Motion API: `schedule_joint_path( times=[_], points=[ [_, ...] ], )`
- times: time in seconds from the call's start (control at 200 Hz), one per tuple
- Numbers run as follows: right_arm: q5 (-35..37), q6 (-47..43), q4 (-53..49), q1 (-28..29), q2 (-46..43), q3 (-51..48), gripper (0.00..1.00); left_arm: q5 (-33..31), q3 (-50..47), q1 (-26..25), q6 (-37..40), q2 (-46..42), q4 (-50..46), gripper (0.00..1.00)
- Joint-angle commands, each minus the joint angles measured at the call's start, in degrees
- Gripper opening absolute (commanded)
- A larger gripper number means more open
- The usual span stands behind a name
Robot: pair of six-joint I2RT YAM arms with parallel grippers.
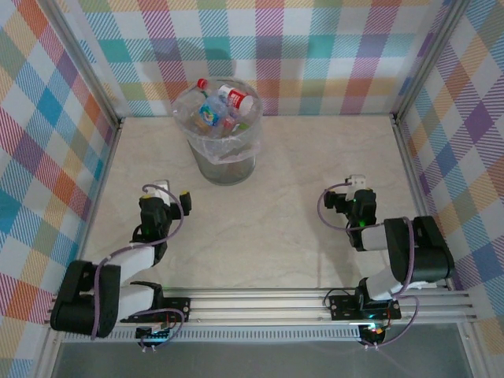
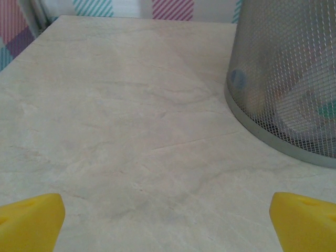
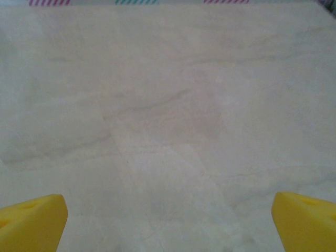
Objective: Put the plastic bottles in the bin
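Top view: small clear plastic bottles [image 1: 223, 106] sit heaped in the tall round grey bin [image 1: 226, 161] at the far side of the desk [image 1: 276, 236]. Left wrist view: left claw [image 2: 168, 223] released, empty, near the bin; a swing could tip it, spilling bottles. Right wrist view: right claw [image 3: 168, 223] released, empty.

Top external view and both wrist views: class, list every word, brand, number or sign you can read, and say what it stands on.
No text can be read.
Labels on the plastic bottles in the bin: red, blue and white patches, print too small and blurred to read.
Bin wall, left wrist view: blurred colours behind the mesh, no legible text.
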Motion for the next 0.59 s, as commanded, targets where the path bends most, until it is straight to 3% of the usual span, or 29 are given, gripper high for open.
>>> schedule_joint_path(
  times=[0.0,0.045,0.34,0.425,0.55,0.59],
  points=[
    [-3.74,0.42,0.08,-1.58,0.46,4.67,1.0,3.04,-0.45,0.76,2.23,3.92,11.84,1.0],
    [-4.5,1.51,-4.7,-2.64,0.64,6.91,1.0,4.38,-0.12,1.17,2.03,5.82,13.43,1.0],
    [-5.76,1.83,-3.75,-3.63,0.36,6.43,1.0,7.06,-0.33,3.62,0.5,16.3,22.58,1.0],
    [-6.41,1.58,-3.89,-3.62,0.43,6.6,1.0,7.47,2.43,3.84,0.5,19.71,20.79,1.0],
    [-7.75,1.01,-4.5,-3.62,0.47,6.92,1.0,10.36,9.52,4.05,1.49,20.09,7.13,1.0],
    [-7.76,1.08,-4.5,-3.62,0.47,6.95,1.0,10.81,9.95,4.43,0.96,20.55,7.58,1.0]
  ],
)
